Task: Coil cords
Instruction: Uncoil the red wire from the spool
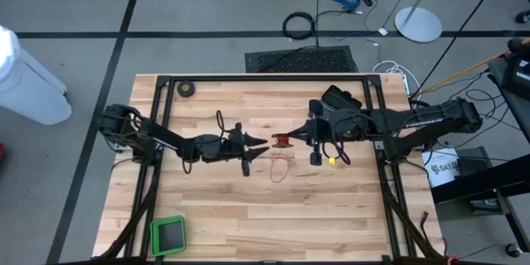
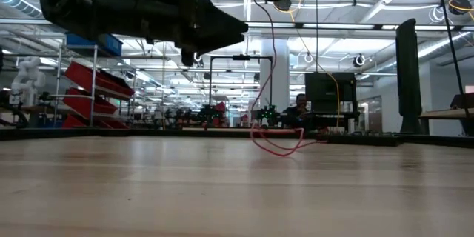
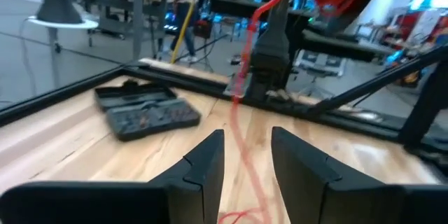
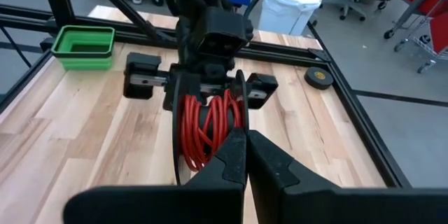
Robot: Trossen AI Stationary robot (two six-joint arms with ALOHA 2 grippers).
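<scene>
The cord is a thin red wire wound on a small black reel (image 4: 208, 120), held above the middle of the table in my right gripper (image 4: 245, 138), which is shut on it. From the reel (image 1: 283, 140) the wire (image 2: 271, 59) hangs down, and its loose end lies in loops on the table (image 1: 281, 167). My left gripper (image 3: 245, 143) faces the reel from the table's left. It is open and level, and the hanging wire (image 3: 238, 122) runs between its two fingers without plainly touching them. My right gripper pinches the reel's rim (image 4: 238, 122) between its two shut fingers, on the side nearest the arm. The fingers come from the table's right, slanting a little downward. The reel is lifted clear of the table, and the wire hangs slack below it.
A black tape roll (image 1: 188, 89) lies at the far left corner and a green tray (image 1: 168, 234) at the near left. A flat black case (image 1: 341, 98) lies at the far right, under my right arm. A black frame rail (image 1: 265, 77) edges the table.
</scene>
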